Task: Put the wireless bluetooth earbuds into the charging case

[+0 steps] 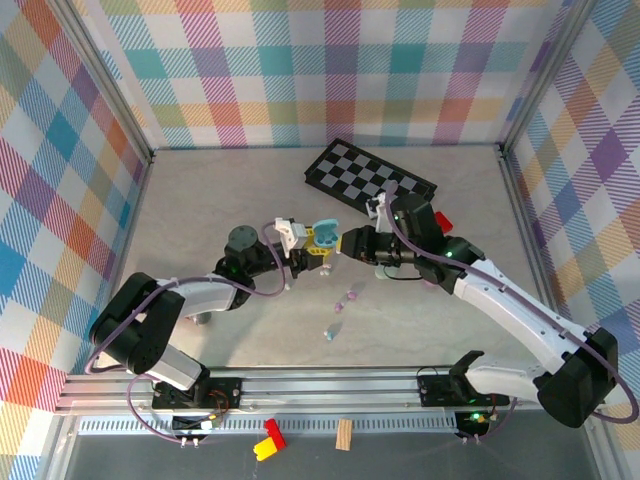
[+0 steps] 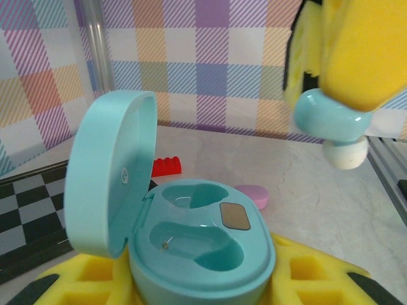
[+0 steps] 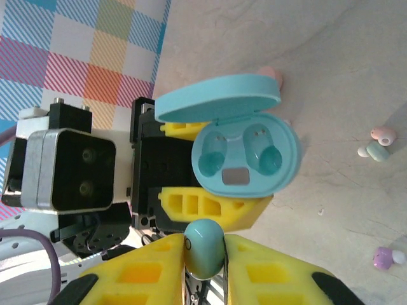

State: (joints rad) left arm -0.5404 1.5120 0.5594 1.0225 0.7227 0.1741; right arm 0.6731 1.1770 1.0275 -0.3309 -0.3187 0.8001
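Left gripper [image 1: 318, 248] clamped on teal charging case [image 2: 203, 254], lid [image 2: 108, 178] swung open. Right gripper [image 3: 205, 273] pinches teal earbud [image 3: 203, 246] between yellow pads [image 3: 140, 273], near the case, not touching. Pink earbud [image 3: 382, 134] and purple earbud [image 3: 381, 257] lie loose on table [image 3: 343, 76].

Pastel plaid walls [image 1: 330, 70] close in a pale marbled worktop [image 1: 200, 190] beyond the jaws and on both flanks, with aluminium posts [image 1: 112, 85] standing at the far corners. Behind the jaws, along the near edge, runs a slotted metal rail [image 1: 330, 385]. The light is soft and even, casting only faint shadows on the worktop.
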